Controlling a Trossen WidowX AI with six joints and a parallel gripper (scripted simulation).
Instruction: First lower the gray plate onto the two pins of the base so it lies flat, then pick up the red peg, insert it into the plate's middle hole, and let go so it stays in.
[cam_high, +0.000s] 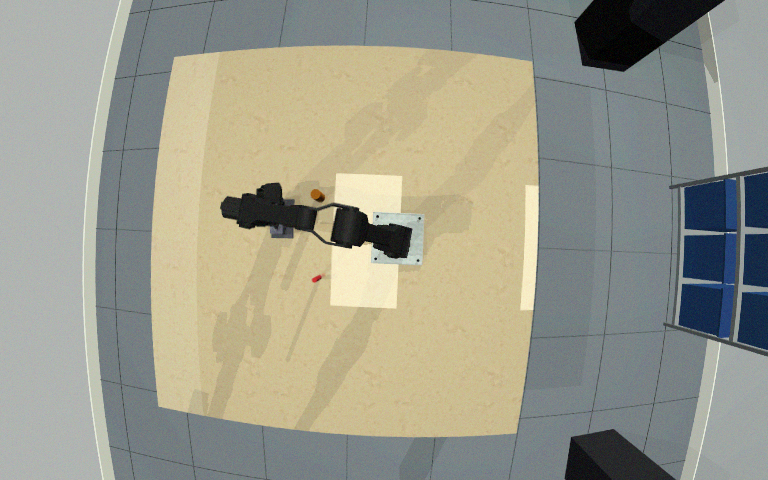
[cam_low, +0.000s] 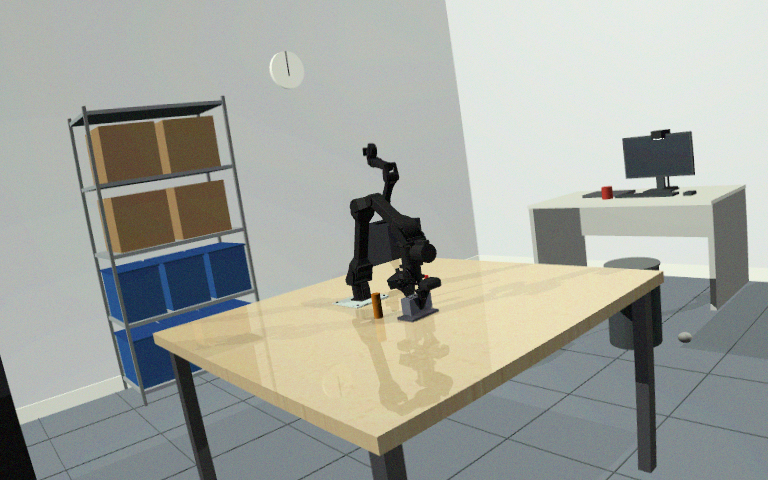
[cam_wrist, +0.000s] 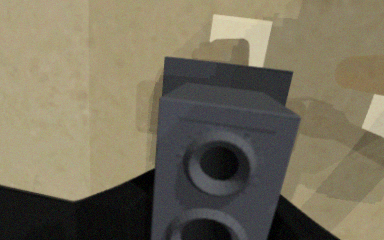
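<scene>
The gray plate is a thick gray block. It sits level, low over the dark base, and no gap or pins show between them in the exterior view. The wrist view shows one round hole fully and another cut off by the lower edge. My gripper is shut on the plate, with black fingers on both its sides. In the top view the arm covers much of the plate. The red peg stands apart from them, mostly hidden behind the gripper in the exterior view.
An orange cylinder stands upright on the table, close to the base and between it and the arm's mounting plate. The arm reaches over the table between the orange cylinder and the red peg.
</scene>
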